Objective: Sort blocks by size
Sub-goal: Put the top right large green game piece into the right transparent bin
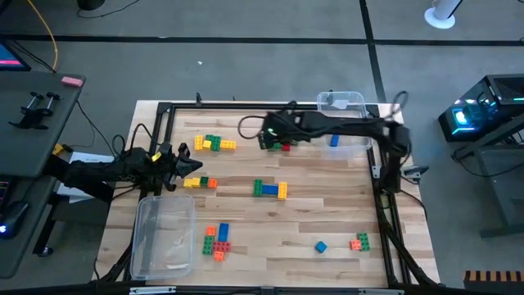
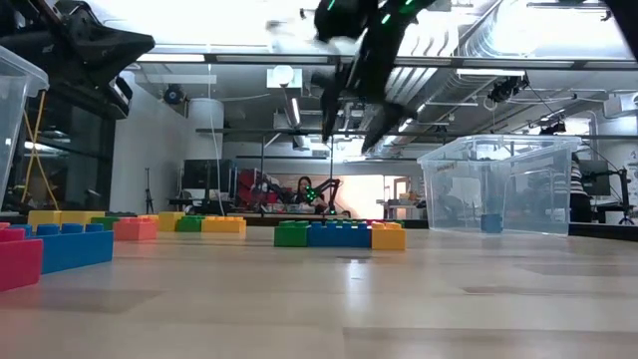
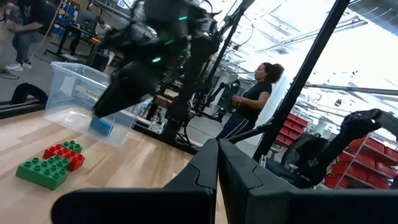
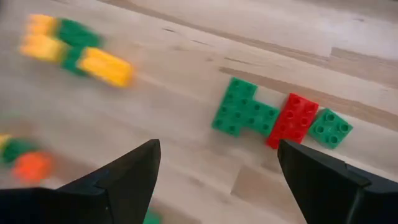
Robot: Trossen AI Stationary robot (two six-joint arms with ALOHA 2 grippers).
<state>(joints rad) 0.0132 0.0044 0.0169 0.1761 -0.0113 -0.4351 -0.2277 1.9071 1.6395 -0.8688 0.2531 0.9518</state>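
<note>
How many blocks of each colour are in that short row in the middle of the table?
green block: 1
blue block: 1
yellow block: 1
Total: 3

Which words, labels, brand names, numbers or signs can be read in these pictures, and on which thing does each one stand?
None can be read.
The blocks show only studs, no print.
The clear bin carries a label that can't be read.
The right gripper, open above the blocks, bears no marking.
The lit screen beside the table is too small to read.
</note>
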